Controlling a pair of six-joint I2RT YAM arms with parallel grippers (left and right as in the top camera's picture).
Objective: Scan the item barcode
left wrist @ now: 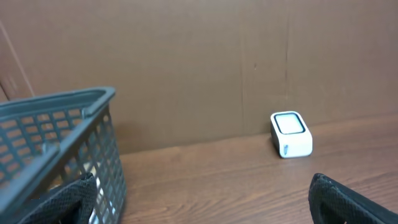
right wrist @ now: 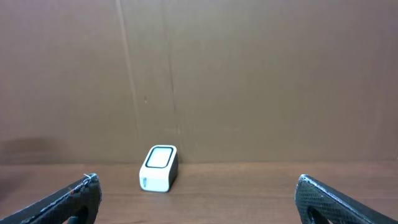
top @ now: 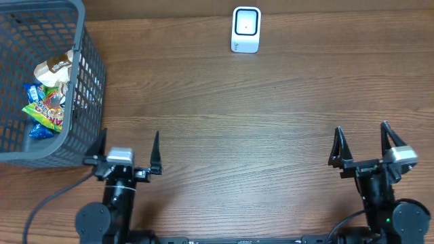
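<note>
A brown wooden surface (top: 258,129) carries a grey mesh basket (top: 91,74) at its far left corner and a small white scanner (top: 245,29) near the far edge, well apart.

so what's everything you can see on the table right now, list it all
basket: one, grey mesh, far left of the table
snack packets: several, exact count unclear, tan, blue and green-red, inside the basket
scanner: one, white with a dark-rimmed window, far edge near the middle
table: one, brown wood, under everything
cardboard wall: one, brown, behind the far edge
left hand: one, black, near edge beside the basket, open, holding nothing
right hand: one, black, near edge on the right, open, holding nothing
</note>
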